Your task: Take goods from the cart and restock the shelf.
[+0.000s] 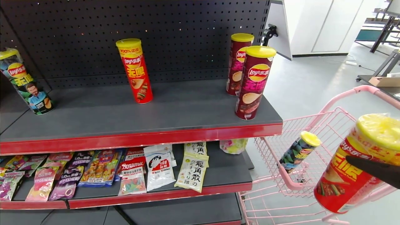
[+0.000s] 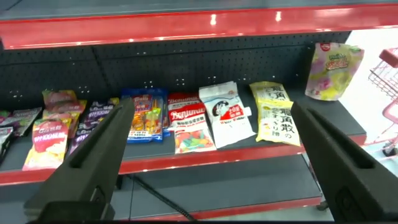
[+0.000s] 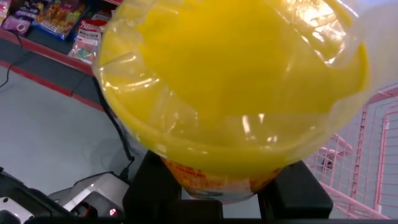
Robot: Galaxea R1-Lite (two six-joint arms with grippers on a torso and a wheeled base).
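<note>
Head view puts the red can [image 1: 353,162] low on the robot's right, above the pink cart [image 1: 315,120] and well apart from the upper shelf [image 1: 175,112]. The right claw [image 1: 370,168] is clamped on the can's body just under the yellow lid. The can leans, with its lid tipped away from the shelf. Right wrist view looks onto that lid [image 3: 230,81], with loose clear film over it and a black finger [image 3: 165,193] on either side of the can below. Left wrist view has the left claw [image 2: 214,165] spread wide and holding nothing, facing the lower shelf [image 2: 261,152] and its snack bags [image 2: 224,115]. A dark can [image 1: 298,151] lies in the cart.

Standing here, I'd worry about the film first. It looks slick and baggy, so the can could slide or twist in the grip as the arm swings across. It might then drop back into the cart or onto the floor.

The path in looks risky too. Two maroon cans [image 1: 254,82] stand at the near right corner of the upper shelf, the front one close to the red edge. A tilted can brought in from that side could clip them and topple one off.

Set down at this lean, the tall can would likely tip over, so it probably needs righting first. The free space beside the matching can on the shelf [image 1: 135,70] looks like the safest place for it.
</note>
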